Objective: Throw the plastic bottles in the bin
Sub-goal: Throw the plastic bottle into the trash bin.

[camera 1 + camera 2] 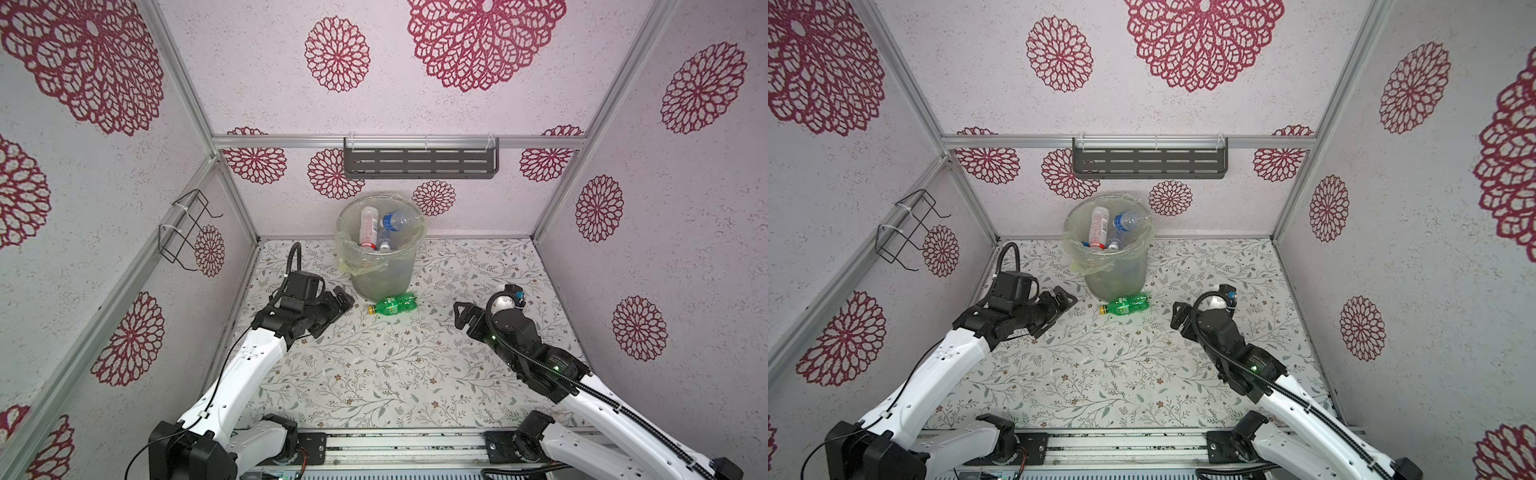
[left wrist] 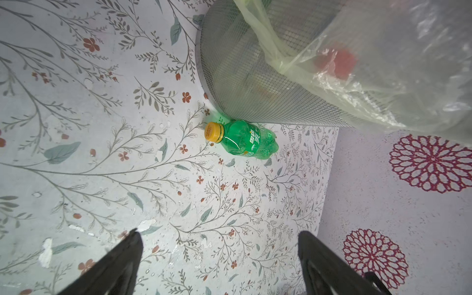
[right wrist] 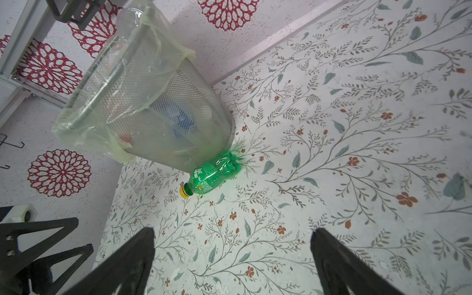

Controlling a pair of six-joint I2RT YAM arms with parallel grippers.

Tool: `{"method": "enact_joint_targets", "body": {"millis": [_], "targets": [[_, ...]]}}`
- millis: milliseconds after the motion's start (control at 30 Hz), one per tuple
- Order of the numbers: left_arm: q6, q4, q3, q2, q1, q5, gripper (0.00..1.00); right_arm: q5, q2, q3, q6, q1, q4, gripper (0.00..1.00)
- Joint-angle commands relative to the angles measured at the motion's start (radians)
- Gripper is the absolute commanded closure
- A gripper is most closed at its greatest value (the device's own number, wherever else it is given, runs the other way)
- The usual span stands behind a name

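The green bottle with the yellow cap lies on its side on the worktop, touching the foot of the bin at the bin's six o'clock, cap toward nine o'clock. It is the only bottle I can see outside the bin. Inside are a white bottle with a red cap and a blue-labelled clear bottle, among others. My left tool sits near the green one at its nine o'clock, and my right tool is farther off at three o'clock. Both are spread wide and hold nothing. I judge this the reach for the last pickup. The left tool is closer, but next the right one should straddle the bottle's body across its width without bumping the bin, then clamp and lift over the rim.
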Motion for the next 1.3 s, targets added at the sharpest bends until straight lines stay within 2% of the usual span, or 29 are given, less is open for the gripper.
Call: {"method": "enact_joint_targets", "body": {"millis": [0, 133, 267, 367, 533, 667, 800, 933, 1067, 1267], "targets": [[-0.107, 0.046, 0.006, 0.056, -0.046, -0.075, 0.03, 0.045, -0.064, -0.020, 0.049, -0.002, -0.045, 0.01], [-0.168, 0.115, 0.001, 0.123, -0.099, -0.097, 0.03, 0.046, -0.131, -0.060, 0.049, -0.002, -0.064, 0.01], [-0.198, 0.175, 0.007, 0.170, -0.133, -0.110, 0.03, 0.025, -0.144, -0.085, -0.006, -0.002, -0.050, 0.01], [-0.202, 0.183, 0.022, 0.193, -0.145, -0.123, 0.03, 0.000, -0.084, -0.072, -0.060, -0.002, -0.046, 0.01], [-0.203, 0.178, 0.016, 0.190, -0.151, -0.142, 0.03, -0.057, 0.101, -0.018, -0.102, -0.002, -0.027, 0.01], [-0.183, 0.144, 0.002, 0.163, -0.148, -0.172, 0.03, -0.098, 0.231, 0.001, 0.012, -0.002, 0.036, 0.01], [-0.152, 0.112, -0.016, 0.118, -0.132, -0.198, 0.03, -0.172, 0.317, -0.057, 0.164, 0.004, 0.260, 0.01], [-0.117, 0.081, -0.021, 0.080, -0.095, -0.188, 0.03, -0.128, 0.390, -0.071, 0.314, 0.025, 0.394, 0.01], [-0.073, 0.045, -0.020, 0.054, -0.056, -0.179, 0.03, -0.082, 0.480, -0.011, 0.404, 0.050, 0.412, 0.01], [-0.009, -0.004, -0.017, 0.016, 0.005, -0.168, 0.03, -0.109, 0.648, 0.052, 0.523, 0.070, 0.509, 0.01]]}}
